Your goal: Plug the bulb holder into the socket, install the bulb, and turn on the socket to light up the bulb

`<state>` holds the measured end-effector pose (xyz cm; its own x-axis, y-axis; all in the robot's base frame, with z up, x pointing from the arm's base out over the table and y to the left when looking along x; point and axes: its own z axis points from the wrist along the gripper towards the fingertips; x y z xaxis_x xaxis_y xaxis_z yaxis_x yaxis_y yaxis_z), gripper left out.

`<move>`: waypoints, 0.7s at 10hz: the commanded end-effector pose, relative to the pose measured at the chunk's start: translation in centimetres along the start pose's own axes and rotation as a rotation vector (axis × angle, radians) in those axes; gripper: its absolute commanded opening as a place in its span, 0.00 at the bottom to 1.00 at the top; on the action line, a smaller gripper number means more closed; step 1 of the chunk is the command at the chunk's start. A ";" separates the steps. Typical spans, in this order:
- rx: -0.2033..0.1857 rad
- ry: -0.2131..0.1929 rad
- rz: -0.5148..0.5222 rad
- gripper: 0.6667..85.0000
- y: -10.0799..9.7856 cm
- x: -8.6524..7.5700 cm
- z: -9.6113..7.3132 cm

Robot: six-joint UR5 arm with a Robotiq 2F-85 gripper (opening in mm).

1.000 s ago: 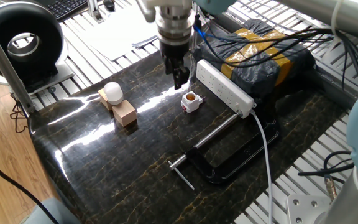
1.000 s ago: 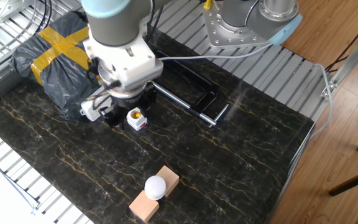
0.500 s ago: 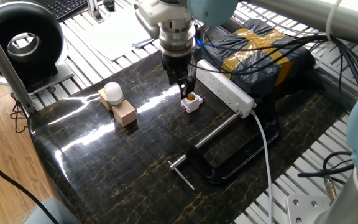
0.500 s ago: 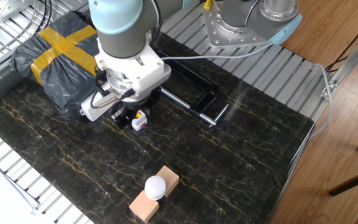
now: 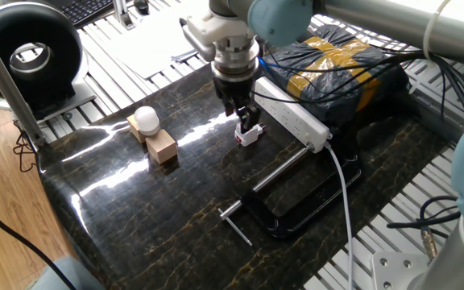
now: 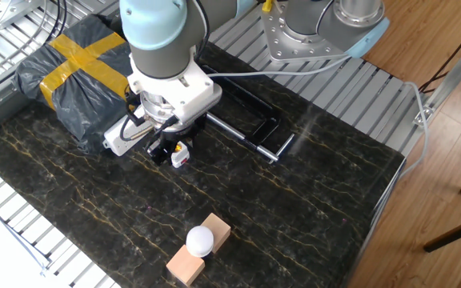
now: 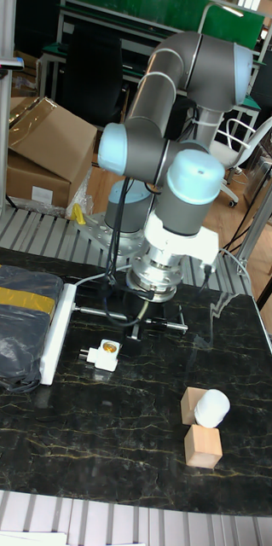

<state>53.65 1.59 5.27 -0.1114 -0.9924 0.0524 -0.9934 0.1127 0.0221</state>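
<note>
In one fixed view, the gripper [image 5: 249,123] was seen lowered over the bulb holder [image 5: 248,135], which stood on the dark marble table [image 5: 135,209] just beside the socket [image 5: 290,113]; the fingers appeared to flank the holder's top, but whether they were clamped on it could not be told. The bulb [image 5: 146,120] was perched across two wooden blocks [image 5: 162,147], well apart from the holder, and a black clamp [image 5: 288,205] lay near the socket's cable. In the other fixed view, the bulb holder [image 6: 180,154] was partly covered by the gripper [image 6: 171,149], with the socket [image 6: 122,138] partly hidden behind the arm and a taped black bag [image 6: 64,68] beyond it. In the tall fixed view, the bulb holder [image 7: 104,353] was shown lying beside the socket [image 7: 55,331], with the gripper [image 7: 137,338] just beside it, its jaws hidden from sight.
</note>
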 end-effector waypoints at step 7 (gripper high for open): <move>0.026 -0.053 -0.006 0.64 0.4 0.7 0.3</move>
<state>52.37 0.88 4.87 -0.1082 -0.9940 0.0146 -0.9936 0.1086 0.0322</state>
